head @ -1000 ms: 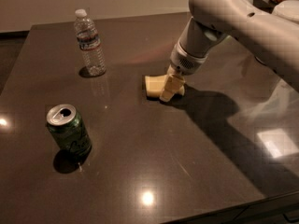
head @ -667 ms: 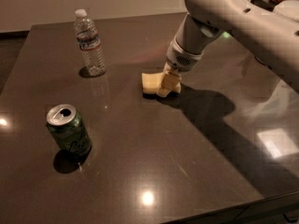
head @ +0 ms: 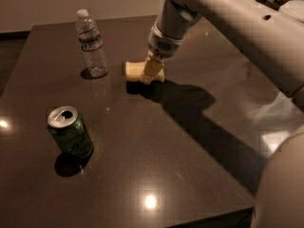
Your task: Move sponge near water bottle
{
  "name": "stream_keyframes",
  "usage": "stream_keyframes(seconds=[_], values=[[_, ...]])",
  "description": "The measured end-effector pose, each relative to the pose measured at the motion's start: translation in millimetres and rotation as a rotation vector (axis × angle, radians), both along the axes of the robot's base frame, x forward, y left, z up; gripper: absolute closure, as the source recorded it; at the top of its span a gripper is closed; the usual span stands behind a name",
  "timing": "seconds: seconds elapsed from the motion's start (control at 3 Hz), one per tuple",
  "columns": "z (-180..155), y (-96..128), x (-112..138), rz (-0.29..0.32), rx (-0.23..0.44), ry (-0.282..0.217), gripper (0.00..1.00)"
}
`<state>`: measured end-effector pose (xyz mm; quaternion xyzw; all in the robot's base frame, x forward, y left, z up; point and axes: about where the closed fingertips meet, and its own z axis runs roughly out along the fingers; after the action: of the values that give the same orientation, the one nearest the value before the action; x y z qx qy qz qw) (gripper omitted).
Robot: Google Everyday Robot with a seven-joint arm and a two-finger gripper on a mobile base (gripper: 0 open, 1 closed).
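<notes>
The sponge (head: 133, 69), a pale yellow foam block, is at the middle of the dark table, just right of the water bottle (head: 91, 44). The bottle stands upright at the back left, clear with a white cap and a blue-and-red label. My gripper (head: 153, 72) comes down from the upper right and is shut on the sponge's right end. The sponge's left end sticks out toward the bottle, about half a sponge's length from it. I cannot tell whether the sponge touches the table.
A green drink can (head: 70, 133) with an open top stands upright at the front left. The dark table (head: 156, 165) has its front edge at the bottom and its left edge near the can. My arm covers the upper right.
My gripper has moved left and toward the back with the sponge, bringing it closer to the water bottle. The bottle and can have not moved.
</notes>
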<state>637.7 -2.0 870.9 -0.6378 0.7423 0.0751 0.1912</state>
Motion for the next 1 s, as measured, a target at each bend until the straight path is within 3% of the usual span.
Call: stream_keyframes(seconds=[0.33, 0.67, 1.0], values=[[2, 33, 24, 0.024, -0.006, -0.015, 0.99], [-1, 49, 35, 0.034, -0.02, -0.022, 0.7], [-3, 55, 37, 0.044, -0.021, -0.022, 0.47]])
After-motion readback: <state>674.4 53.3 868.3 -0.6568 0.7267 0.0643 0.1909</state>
